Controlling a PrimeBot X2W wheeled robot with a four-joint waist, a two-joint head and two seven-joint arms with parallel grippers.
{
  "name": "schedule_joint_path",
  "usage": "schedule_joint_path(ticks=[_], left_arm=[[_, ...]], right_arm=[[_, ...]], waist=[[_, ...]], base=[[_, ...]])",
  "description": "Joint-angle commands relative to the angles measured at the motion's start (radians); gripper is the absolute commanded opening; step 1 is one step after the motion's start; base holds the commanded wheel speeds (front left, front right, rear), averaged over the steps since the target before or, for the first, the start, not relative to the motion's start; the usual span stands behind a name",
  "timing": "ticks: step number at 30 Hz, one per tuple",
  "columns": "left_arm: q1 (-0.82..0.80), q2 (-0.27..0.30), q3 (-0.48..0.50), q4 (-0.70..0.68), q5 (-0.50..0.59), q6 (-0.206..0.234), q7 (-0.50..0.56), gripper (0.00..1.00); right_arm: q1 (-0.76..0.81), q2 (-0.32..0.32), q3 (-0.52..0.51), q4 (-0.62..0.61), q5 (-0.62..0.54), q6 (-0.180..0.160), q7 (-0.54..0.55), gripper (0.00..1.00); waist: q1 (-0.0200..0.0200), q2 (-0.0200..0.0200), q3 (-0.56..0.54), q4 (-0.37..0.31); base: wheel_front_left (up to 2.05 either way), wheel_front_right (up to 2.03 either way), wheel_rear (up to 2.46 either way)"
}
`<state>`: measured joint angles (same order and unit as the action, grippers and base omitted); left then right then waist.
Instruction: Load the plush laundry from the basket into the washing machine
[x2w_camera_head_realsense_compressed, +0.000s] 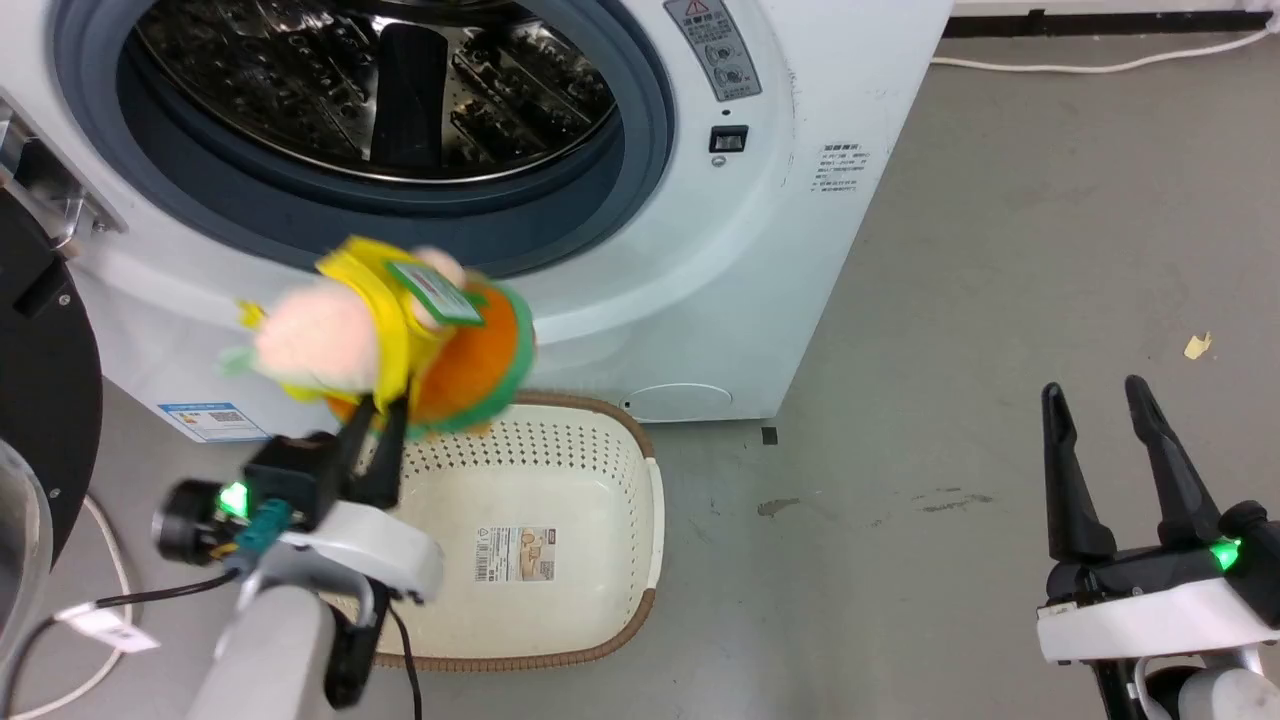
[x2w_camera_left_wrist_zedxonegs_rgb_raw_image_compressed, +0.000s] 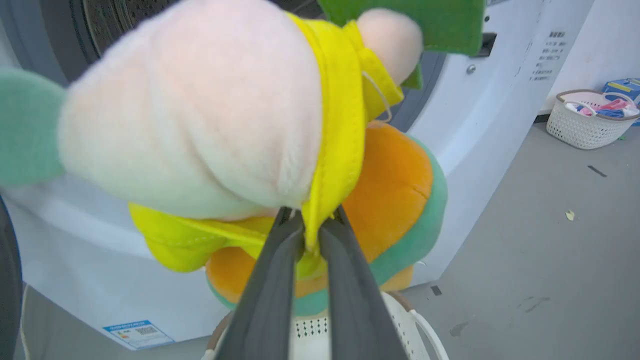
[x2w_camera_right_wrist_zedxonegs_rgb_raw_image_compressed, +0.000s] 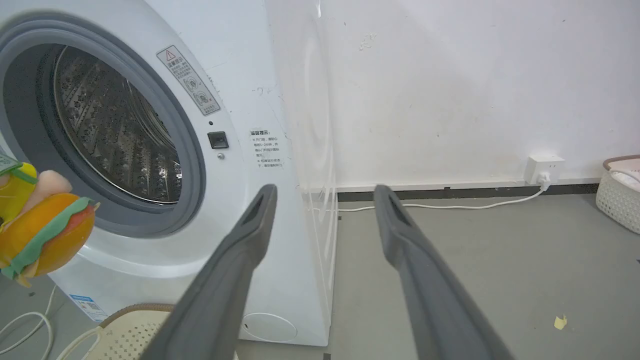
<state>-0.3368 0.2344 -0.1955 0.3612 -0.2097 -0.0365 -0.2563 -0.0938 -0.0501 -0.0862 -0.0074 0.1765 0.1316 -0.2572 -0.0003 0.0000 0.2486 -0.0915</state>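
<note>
One thin pinch is all that carries the load. In the head view, the left gripper (x2w_camera_head_realsense_compressed: 382, 415) has its fingers pressed together on the plush laundry (x2w_camera_head_realsense_compressed: 390, 340). It is held in the air at 9 o'clock, above the basket (x2w_camera_head_realsense_compressed: 600, 470) and just below the grey door ring (x2w_camera_head_realsense_compressed: 645, 130) of the washing machine (x2w_camera_head_realsense_compressed: 700, 280). The right gripper (x2w_camera_head_realsense_compressed: 1093, 388) hangs spread and empty at 4 o'clock.

In the left wrist view, the fingers bite only a fold of yellow fabric, and the big pale head lolls toward 10 o'clock. I'd worry that fold slips out, or the skirt snags on the ring and pulls free.

In the right wrist view there is a bare grey floor (x2w_camera_right_wrist_zedxonegs_rgb_raw_image_compressed: 475, 240) and a scuffed white wall (x2w_camera_right_wrist_zedxonegs_rgb_raw_image_compressed: 450, 90). A socket (x2w_camera_right_wrist_zedxonegs_rgb_raw_image_compressed: 544, 167) sits at 3 o'clock and a paper scrap (x2w_camera_right_wrist_zedxonegs_rgb_raw_image_compressed: 559, 321) at 4 o'clock.
</note>
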Motion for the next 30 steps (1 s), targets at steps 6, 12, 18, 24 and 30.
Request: schedule_joint_path(ticks=[6,12,18,24,30], left_arm=[[-0.025,0.029,0.063,-0.146,0.023,0.012,-0.005,0.0],[-0.181,0.086,0.115,-0.158,0.001,0.005,0.05,0.0],[-0.384,0.173,0.137,-0.162,0.011,-0.01,0.166,0.0],[-0.641,0.256,0.137,-0.072,0.012,-0.041,0.302,0.0],[-0.879,0.331,0.08,0.085,0.031,-0.075,0.439,0.0]], right_arm=[[-0.025,0.0,0.003,-0.016,0.02,-0.001,-0.005,1.0],[-0.062,0.0,0.006,-0.029,0.039,-0.001,-0.005,1.0],[-0.102,0.0,0.005,-0.048,0.072,-0.001,-0.005,1.0],[-0.14,0.0,0.003,-0.06,0.116,-0.001,-0.005,1.0],[-0.173,0.0,0.033,-0.077,0.149,-0.001,-0.005,1.0]], waist=[[0.0003,0.0,0.076,-0.036],[0.0003,0.0,0.201,-0.09],[0.0003,0.0,0.335,-0.155],[0.0003,0.0,0.446,-0.201],[0.0003,0.0,0.533,-0.235]], base=[[0.0,0.0,0.0],[0.0,0.0,0.0],[0.0,0.0,0.0],[0.0,0.0,0.0],[0.0,0.0,0.0]])
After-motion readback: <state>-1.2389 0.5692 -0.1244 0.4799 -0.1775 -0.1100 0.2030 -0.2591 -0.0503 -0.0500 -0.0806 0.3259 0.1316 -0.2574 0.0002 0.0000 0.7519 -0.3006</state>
